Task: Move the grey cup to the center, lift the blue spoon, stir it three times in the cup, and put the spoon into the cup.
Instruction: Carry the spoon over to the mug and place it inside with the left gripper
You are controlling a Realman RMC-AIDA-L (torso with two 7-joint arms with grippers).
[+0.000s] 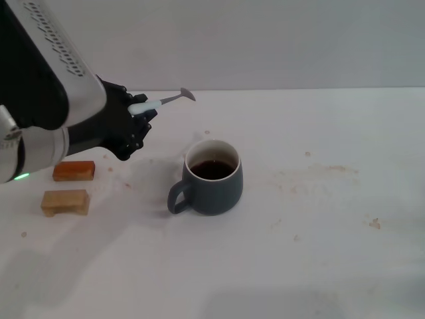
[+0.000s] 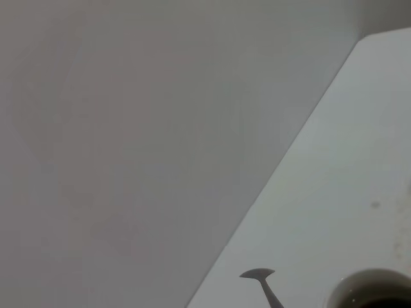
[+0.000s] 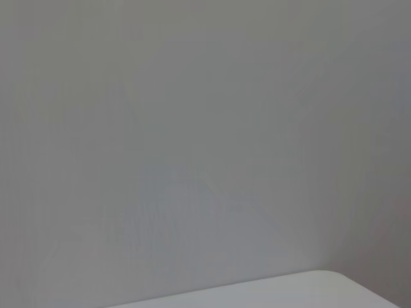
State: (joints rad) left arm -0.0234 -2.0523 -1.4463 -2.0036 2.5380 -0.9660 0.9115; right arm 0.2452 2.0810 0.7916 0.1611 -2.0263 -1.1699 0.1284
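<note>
The grey cup (image 1: 212,179) stands near the middle of the white table, handle toward the front left, with dark brown liquid inside. My left gripper (image 1: 137,109) is shut on the pale handle of the blue spoon (image 1: 166,100) and holds it in the air, up and to the left of the cup. The spoon's metal bowl points right, toward the cup's far side. In the left wrist view the spoon's bowl (image 2: 258,274) and the cup's rim (image 2: 369,289) show at the lower edge. My right gripper is out of view.
Two small brown blocks lie at the left: an orange-brown one (image 1: 74,171) and a tan one (image 1: 66,202) in front of it. The table (image 1: 319,232) has faint stains on its right side. A plain wall stands behind.
</note>
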